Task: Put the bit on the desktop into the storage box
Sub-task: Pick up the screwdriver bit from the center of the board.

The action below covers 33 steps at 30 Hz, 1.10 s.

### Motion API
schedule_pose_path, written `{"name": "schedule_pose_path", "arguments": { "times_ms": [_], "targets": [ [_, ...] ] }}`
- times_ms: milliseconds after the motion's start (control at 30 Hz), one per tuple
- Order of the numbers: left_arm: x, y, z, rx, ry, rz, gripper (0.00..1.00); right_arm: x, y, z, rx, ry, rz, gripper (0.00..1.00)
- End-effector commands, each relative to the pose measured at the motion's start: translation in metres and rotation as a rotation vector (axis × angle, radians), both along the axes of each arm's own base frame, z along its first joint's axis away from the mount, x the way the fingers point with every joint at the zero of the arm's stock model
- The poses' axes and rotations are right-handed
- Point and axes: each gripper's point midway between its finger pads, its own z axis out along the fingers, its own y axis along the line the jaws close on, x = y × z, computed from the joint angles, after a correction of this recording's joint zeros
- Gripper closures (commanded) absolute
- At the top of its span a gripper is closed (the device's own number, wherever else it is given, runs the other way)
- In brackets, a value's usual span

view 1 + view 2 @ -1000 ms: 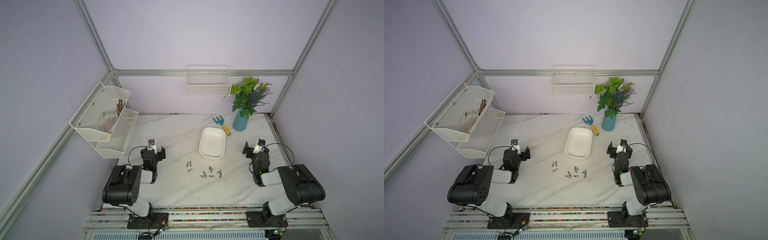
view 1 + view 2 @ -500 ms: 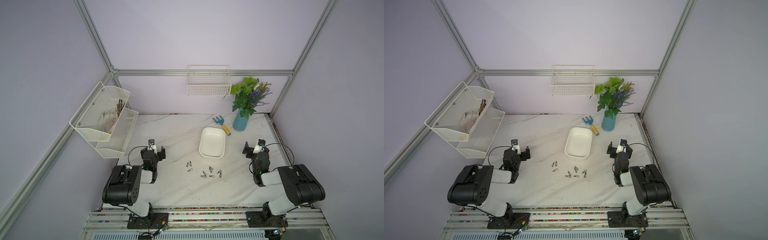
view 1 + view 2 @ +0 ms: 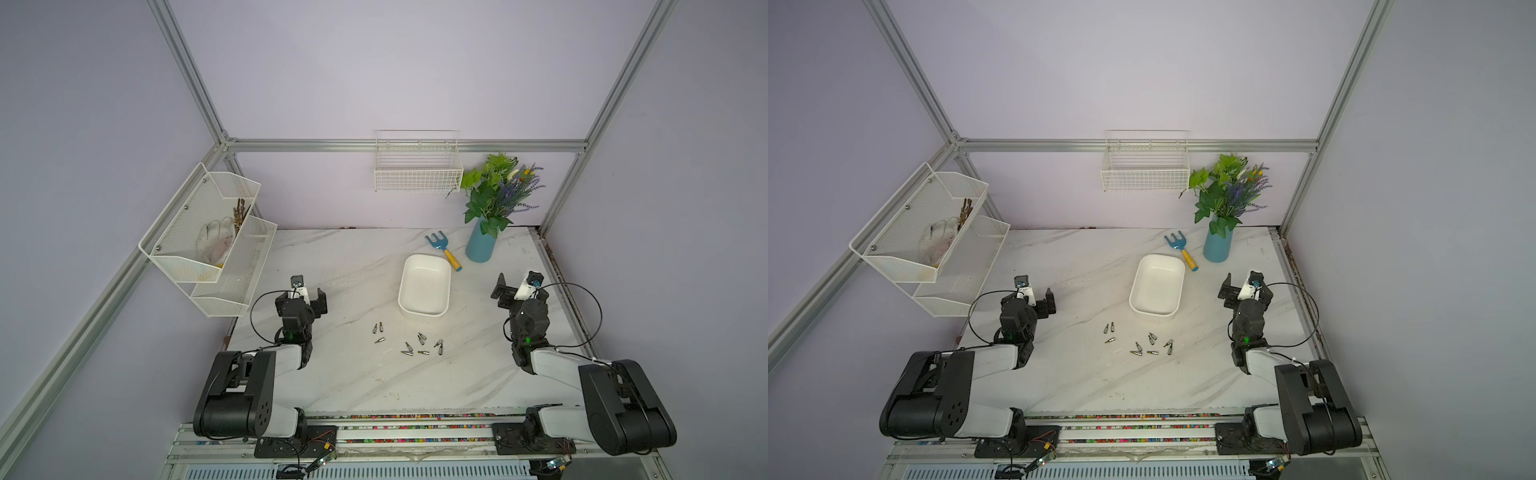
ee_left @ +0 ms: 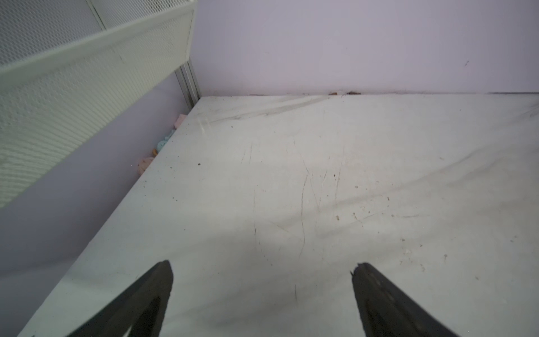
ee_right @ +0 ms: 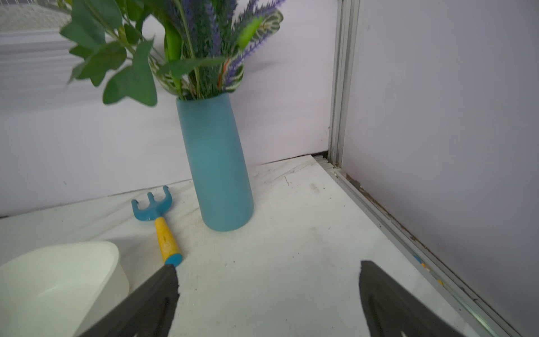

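Left gripper (image 3: pixel 302 296): jaws wide, empty — over desktop (image 3: pixel 353 382).
Right gripper (image 3: pixel 519 291): jaws wide, empty.
Bits (image 3: pixel 409 343): between both jaws, back toward arm bases.
Box (image 3: pixel 424 282): beside right jaws — inward.

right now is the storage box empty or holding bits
Empty: the storage box shows a bare white floor; the bits lie outside on the desktop.

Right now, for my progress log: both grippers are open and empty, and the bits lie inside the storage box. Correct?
No: the storage box is empty; both top views show the bits lying on the desktop near it. The left gripper and right gripper are open and empty.
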Motion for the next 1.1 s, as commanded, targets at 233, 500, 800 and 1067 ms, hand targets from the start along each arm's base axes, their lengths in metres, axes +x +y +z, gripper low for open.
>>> {"name": "schedule_pose_path", "arguments": {
  "times_ms": [233,500,800,1067],
  "targets": [
    [-0.036,0.028,0.074,-0.370,-0.125,0.261,0.00,-0.012,0.021,0.031,0.233,0.157,0.110,0.00],
    [-0.036,-0.032,0.081,-0.523,-0.033,-0.053,0.00,-0.014,0.103,0.026,0.363,0.300,0.541,0.00],
    [-0.036,-0.111,0.060,-0.616,0.086,-0.307,0.00,-0.045,0.201,-0.015,0.256,0.559,0.790,0.00],
    [-0.051,-0.161,0.037,-0.520,0.137,-0.478,0.00,-0.101,0.258,-0.057,0.080,0.800,0.986,0.03]
  ]
}}
